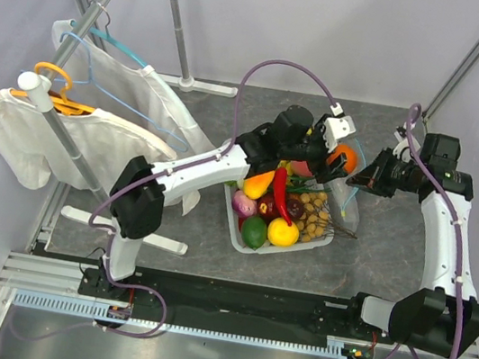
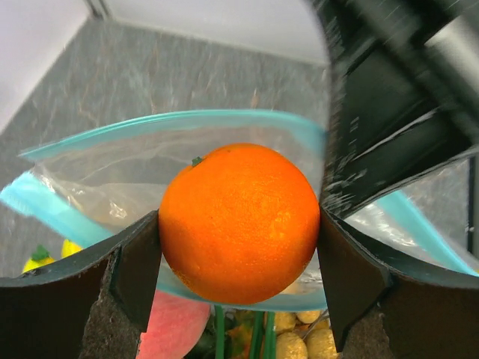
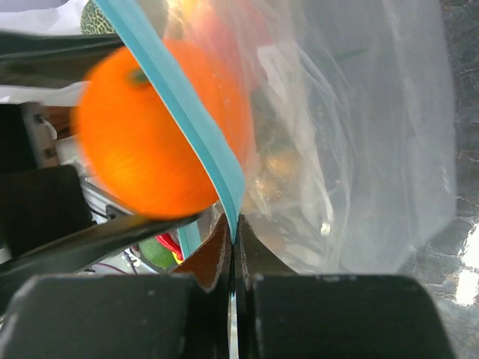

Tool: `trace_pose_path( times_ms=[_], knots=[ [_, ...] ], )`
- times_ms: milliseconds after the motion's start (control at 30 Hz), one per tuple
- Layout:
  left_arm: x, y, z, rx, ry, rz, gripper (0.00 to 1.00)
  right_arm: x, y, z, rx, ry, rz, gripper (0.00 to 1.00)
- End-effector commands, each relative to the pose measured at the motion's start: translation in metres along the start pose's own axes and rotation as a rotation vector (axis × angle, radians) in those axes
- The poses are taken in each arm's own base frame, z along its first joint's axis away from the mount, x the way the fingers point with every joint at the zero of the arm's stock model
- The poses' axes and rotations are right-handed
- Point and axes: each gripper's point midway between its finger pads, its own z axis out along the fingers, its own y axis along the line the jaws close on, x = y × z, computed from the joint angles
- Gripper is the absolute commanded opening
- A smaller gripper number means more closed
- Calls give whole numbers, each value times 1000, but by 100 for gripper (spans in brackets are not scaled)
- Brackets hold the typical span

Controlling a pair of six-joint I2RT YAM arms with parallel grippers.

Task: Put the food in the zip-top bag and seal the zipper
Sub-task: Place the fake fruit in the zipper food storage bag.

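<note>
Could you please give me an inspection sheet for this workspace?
Surface: dark grey tabletop.
Job's things: round orange toy fruit at the open mouth of the clear zip-top plastic bag; teal zipper strip unsealed; more toy food in white plastic tray.
Clutter: white garments on hangers.
Claws: left claw shut on the orange; right claw pinching the bag's edge.
Cables: purple cables in loose loops.
Surroundings: grey walls, metal rack poles.
</note>
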Motion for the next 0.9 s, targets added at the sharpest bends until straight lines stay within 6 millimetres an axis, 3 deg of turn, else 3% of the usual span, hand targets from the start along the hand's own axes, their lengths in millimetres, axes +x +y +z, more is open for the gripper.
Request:
trace_pose_path(
  times_ms=[0,100,167,300,433,533,700,867],
  knots=[
    [15,15,1,-61,106,38,63,-15,12,-14,-12,-54,-67,0],
    [19,12,-4,-39,142,64,69,-14,12,-15,-10,-53,-66,0],
    [18,8,-6,-17,157,62,83,-12,11,-14,-10,-47,-60,0],
    [-15,-9,-19,59,102,34,98,-11,6,-10,0,-37,-53,0],
    [-63,-27,-49,120,3,34,100,-11,-1,-9,25,-36,-51,0],
    [-78,-37,-72,151,-7,44,100,-9,-3,-7,30,-29,-50,0],
    [-54,-41,-106,184,73,51,100,-9,-10,-9,68,-41,-55,0],
    [-5,-10,-132,19,238,-16,99,-17,-23,-13,163,-81,-67,0]
  ],
)
